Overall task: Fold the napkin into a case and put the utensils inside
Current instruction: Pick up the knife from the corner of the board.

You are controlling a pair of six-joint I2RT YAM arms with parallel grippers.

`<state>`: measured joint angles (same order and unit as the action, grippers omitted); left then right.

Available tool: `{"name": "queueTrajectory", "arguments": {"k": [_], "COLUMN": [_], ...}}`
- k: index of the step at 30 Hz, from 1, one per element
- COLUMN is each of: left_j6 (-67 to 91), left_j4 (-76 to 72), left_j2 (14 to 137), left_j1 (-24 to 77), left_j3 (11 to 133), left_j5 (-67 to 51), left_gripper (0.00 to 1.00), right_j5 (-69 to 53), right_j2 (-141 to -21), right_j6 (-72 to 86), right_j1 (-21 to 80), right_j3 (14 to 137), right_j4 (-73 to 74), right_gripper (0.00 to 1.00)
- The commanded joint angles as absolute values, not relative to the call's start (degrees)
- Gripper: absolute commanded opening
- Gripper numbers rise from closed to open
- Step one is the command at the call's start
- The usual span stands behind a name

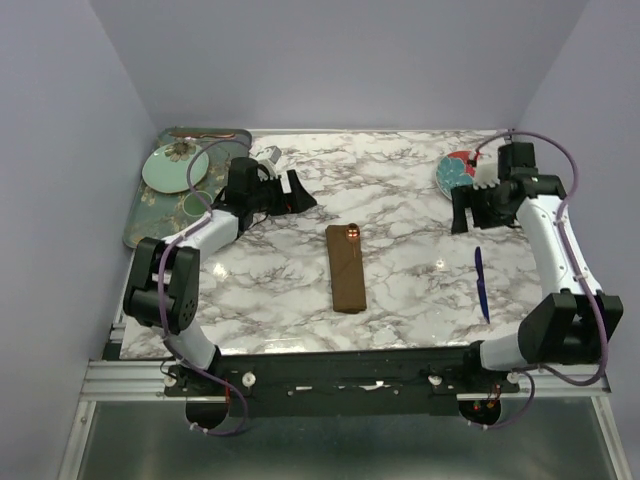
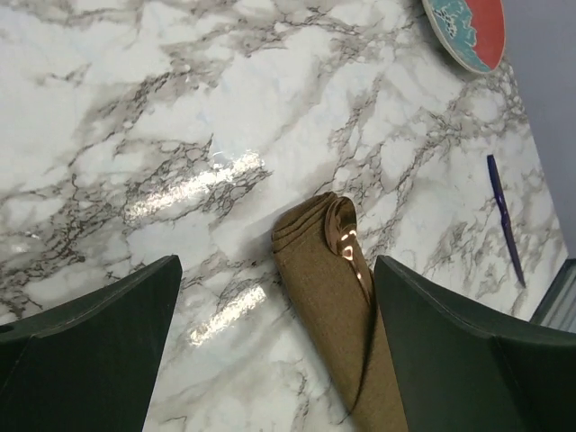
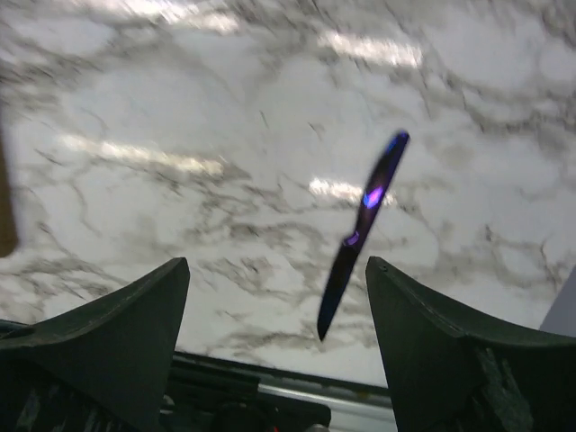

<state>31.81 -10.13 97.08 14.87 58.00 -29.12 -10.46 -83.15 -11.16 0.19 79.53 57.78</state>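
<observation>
Top view: the case (image 1: 346, 268) lies on the desk (image 1: 400, 180), its long axis running from the arms' side to the far side with a slight tilt. Its mouth is at the far end, where the round end of the copper utensil (image 1: 352, 232) peeks out. The blue utensil (image 1: 481, 283) lies bare, well apart to the right of the case and roughly parallel to it. The left claw (image 1: 280, 195) hangs beyond the case's far-left corner and the right claw (image 1: 485, 215) far off to the case's right; both are empty.

Left wrist view: the fingers are spread wide, pinching nothing. The case's mouth lies below and between them, with the copper piece glinting inside the fold.

Right wrist view: this claw (image 3: 276, 270) is also spread. The blue utensil sits slantwise under the gap, nearer the right finger, its dark tapered end toward the arms' side and the bright part away. A sliver of the case shows at the left edge.

The step appears to be fetching the blue piece. It would go best by centring over it, turning the fingers across its narrow width and pinching mid-length. Then bring it in line with the case's long axis and slide it in at the mouth, while the left claw steadies the cloth.
</observation>
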Motion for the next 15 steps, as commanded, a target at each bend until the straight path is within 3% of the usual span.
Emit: {"name": "queueTrajectory", "arguments": {"k": [1, 6, 11, 15], "left_j6": [15.3, 11.96, 8.53, 7.3], "left_j4": [1.66, 2.02, 2.99, 3.78], "left_j2": [90.45, 86.67, 83.59, 81.83], "left_j1": [15.55, 17.13, 19.86, 20.57], "left_j3": [60.38, 59.85, 59.41, 58.89], "left_j5": [-27.6, -28.39, -27.86, -27.42], "left_gripper": [0.99, 0.99, 0.99, 0.99], "right_j5": [-9.94, -7.04, -5.02, -2.11], "right_j2": [-78.67, -79.54, -85.33, -91.75], "right_j6": [-25.64, -24.0, -17.67, -15.82], "right_j1": [-10.69, -14.5, -14.68, -14.94], "right_j3": [68.13, 59.17, 58.62, 59.68], "right_j4": [63.11, 54.79, 47.38, 44.3], "right_gripper": [0.85, 0.72, 0.56, 0.54]}}
